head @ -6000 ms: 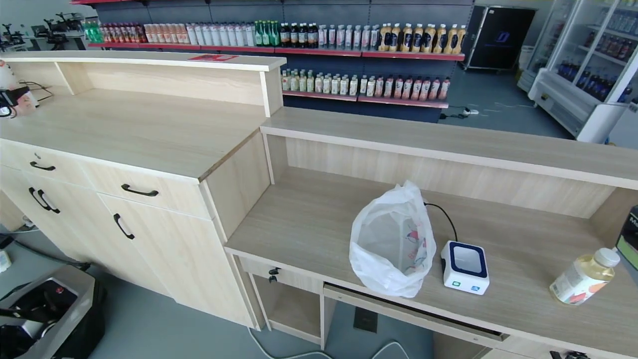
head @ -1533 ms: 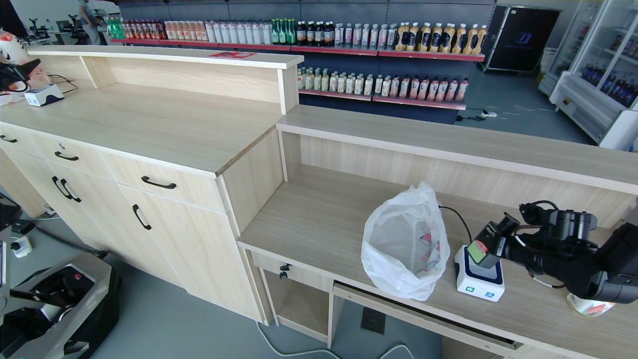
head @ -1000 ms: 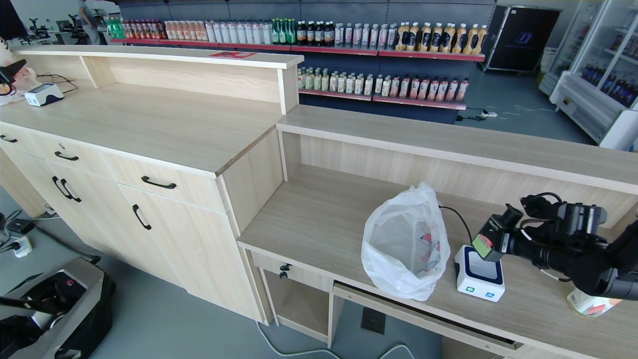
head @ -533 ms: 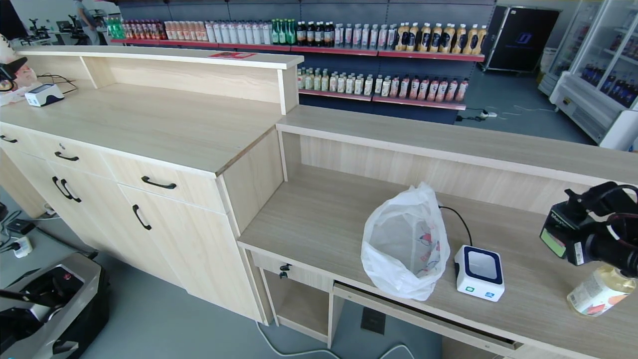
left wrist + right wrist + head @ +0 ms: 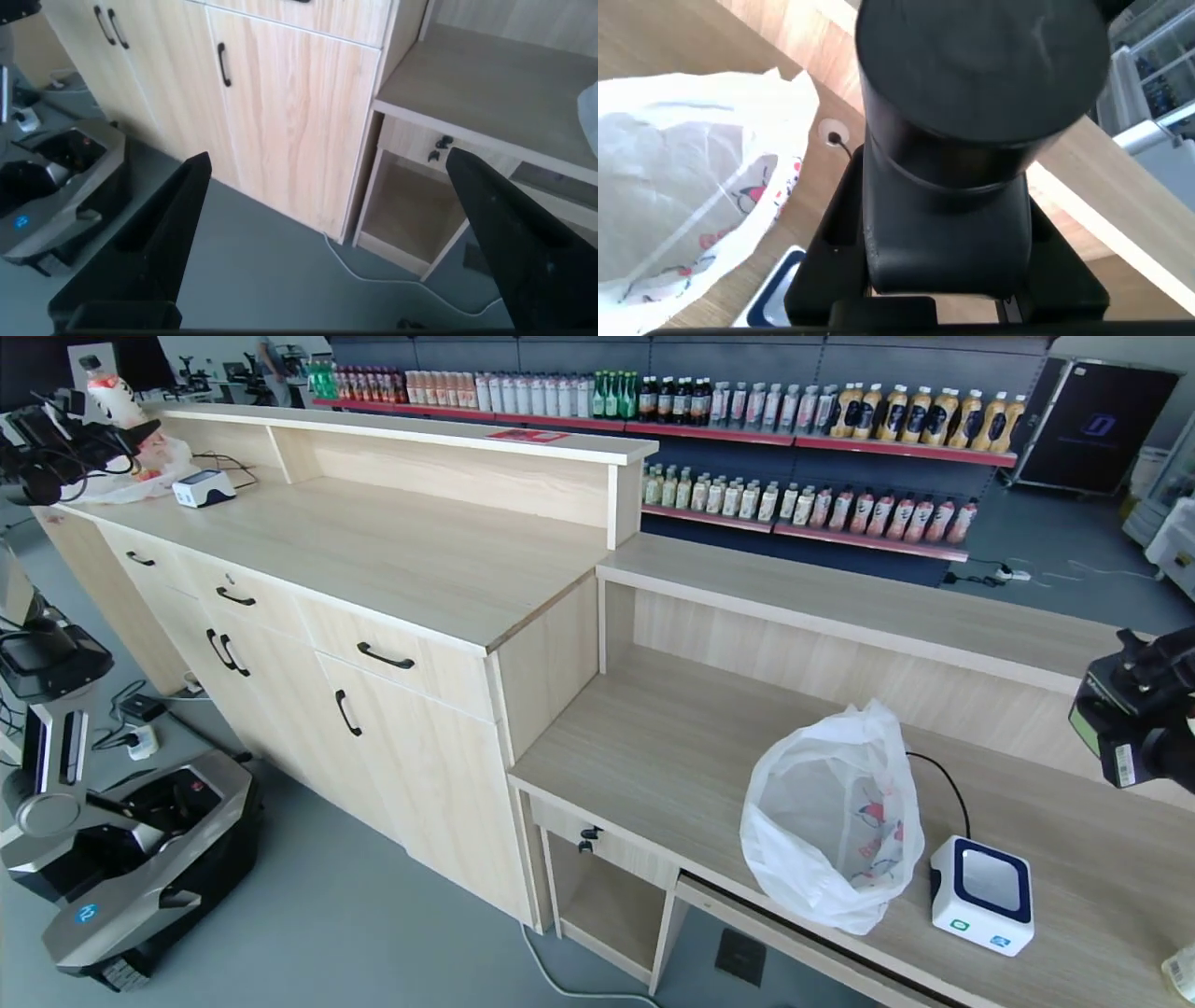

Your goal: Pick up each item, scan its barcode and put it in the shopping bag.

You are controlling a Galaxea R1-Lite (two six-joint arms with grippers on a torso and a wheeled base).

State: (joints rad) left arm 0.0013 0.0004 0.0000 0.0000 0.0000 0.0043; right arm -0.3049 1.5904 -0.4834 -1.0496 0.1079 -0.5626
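Note:
A white plastic shopping bag (image 5: 831,821) stands open on the low wooden counter (image 5: 672,747), also seen as the shopping bag (image 5: 687,205) in the right wrist view. Right beside it lies the white, blue-rimmed barcode scanner (image 5: 985,894), its corner (image 5: 780,280) showing under the right wrist. My right gripper (image 5: 1134,705) hangs at the far right above the counter, shut on a black can (image 5: 1102,737) with a green label; the black can (image 5: 971,140) stands upright in its hold. A pale bottle (image 5: 1181,973) lies at the counter's front right corner. My left gripper (image 5: 327,163) is open over the floor beside the cabinet.
A taller counter with drawers and black handles (image 5: 373,560) adjoins on the left, its cabinet door (image 5: 290,103) close to my left gripper. Another robot's base (image 5: 121,868) stands on the floor at left. Drink shelves (image 5: 794,420) line the back wall.
My right gripper drew back with the black can from over the scanner to the far right. The head camera has turned, shifting the whole picture to the right.

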